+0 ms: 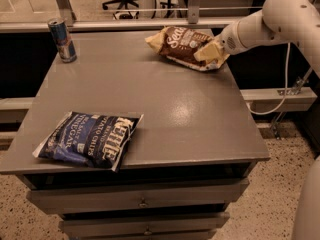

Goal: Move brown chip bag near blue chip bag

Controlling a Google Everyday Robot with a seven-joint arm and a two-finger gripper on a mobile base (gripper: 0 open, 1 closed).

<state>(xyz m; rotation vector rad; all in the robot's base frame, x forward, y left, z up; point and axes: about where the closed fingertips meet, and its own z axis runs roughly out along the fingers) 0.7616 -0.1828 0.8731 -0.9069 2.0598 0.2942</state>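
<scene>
The brown chip bag (181, 45) lies crinkled at the far right of the grey table (165, 99), with white script on its dark front and tan ends. My gripper (211, 52) reaches in from the right on a white arm and sits at the bag's right end, touching or overlapping it. The blue chip bag (90, 139) lies flat at the near left corner, with white block lettering. The two bags are far apart, at opposite corners of the table.
A small blue drink can (62, 39) stands upright at the far left corner. The table has drawers (140, 201) below its front edge. A white cable (286, 79) hangs to the right of the table. An office chair stands on the floor behind.
</scene>
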